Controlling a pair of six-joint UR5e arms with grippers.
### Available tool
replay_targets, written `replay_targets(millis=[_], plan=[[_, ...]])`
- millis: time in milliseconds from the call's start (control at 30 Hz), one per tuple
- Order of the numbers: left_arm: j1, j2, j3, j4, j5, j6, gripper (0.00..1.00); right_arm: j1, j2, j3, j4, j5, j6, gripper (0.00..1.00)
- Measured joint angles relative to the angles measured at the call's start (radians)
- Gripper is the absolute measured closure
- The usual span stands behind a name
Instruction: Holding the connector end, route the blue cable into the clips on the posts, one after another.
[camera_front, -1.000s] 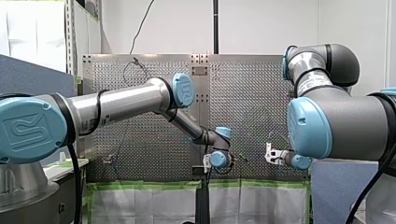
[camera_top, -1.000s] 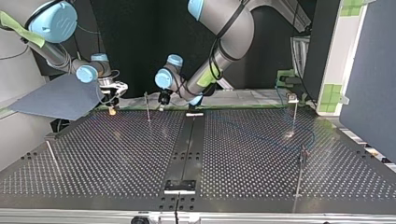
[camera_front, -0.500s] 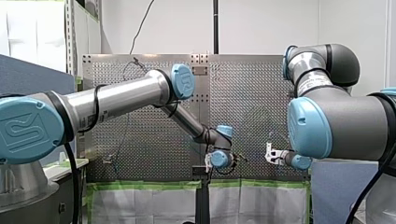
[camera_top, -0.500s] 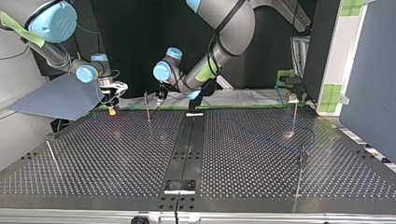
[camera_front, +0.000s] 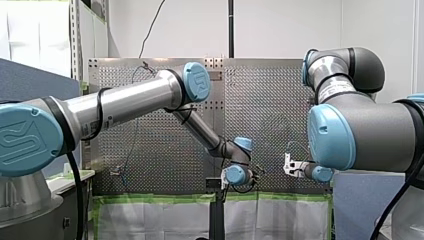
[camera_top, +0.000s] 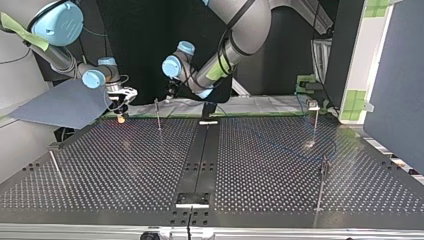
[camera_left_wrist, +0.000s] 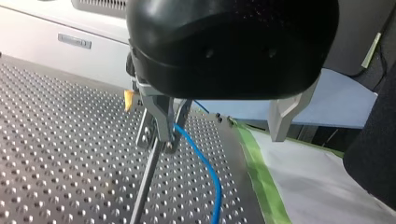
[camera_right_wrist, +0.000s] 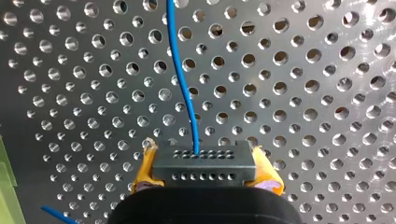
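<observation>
The cable (camera_right_wrist: 185, 93) leaves the connector (camera_right_wrist: 204, 164) and runs straight ahead of it, low over the table (camera_right_wrist: 303, 70). Its long axis is in line with the right gripper (camera_right_wrist: 205, 171). That gripper's yellow pads (camera_right_wrist: 145, 175) are pressed on the connector's two ends and pinch it. In the top view this grip sits at the far left of the table, and the nearest post (camera_top: 158, 115) stands just right of it.

In the left wrist view the cable comes off that post's top and drops in a curve to the table, beside the green tape (camera_left_wrist: 261, 186). The left gripper (camera_left_wrist: 220, 139) hangs over the post's top with its fingers (camera_left_wrist: 286, 116) spread. One finger is at the post, touching or just beside the cable, and the other is well apart. They pinch nothing that I can see. The metal at the top is crowded, so I cannot tell the clip from the finger, nor whether the cable is seated.

The coming move turns on this: the post lies right of the connector with the cable running between them, and my left arm is the nearer one to the post. I judge the seating falls to the left, while the right holds the line taut from the connector end.
</observation>
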Motion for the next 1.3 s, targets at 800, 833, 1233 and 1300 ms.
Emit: replay_targets(millis=[800,833,1233,1300], plan=[[-0.036,0.025,-0.001,0.035,0.001,0.001,0.00,0.001,0.004,0.000,0.001,0.000,0.003,1.00],[-0.037,0.025,-0.001,0.036,0.001,0.001,0.00,0.001,0.004,0.000,0.000,0.000,0.003,1.00],[-0.043,0.025,-0.001,0.035,-0.036,0.004,0.00,0.001,0.005,0.000,0.001,0.000,0.003,1.00],[-0.044,0.024,-0.001,0.035,-0.037,0.004,0.00,0.001,0.005,0.000,0.001,0.000,0.003,1.00]])
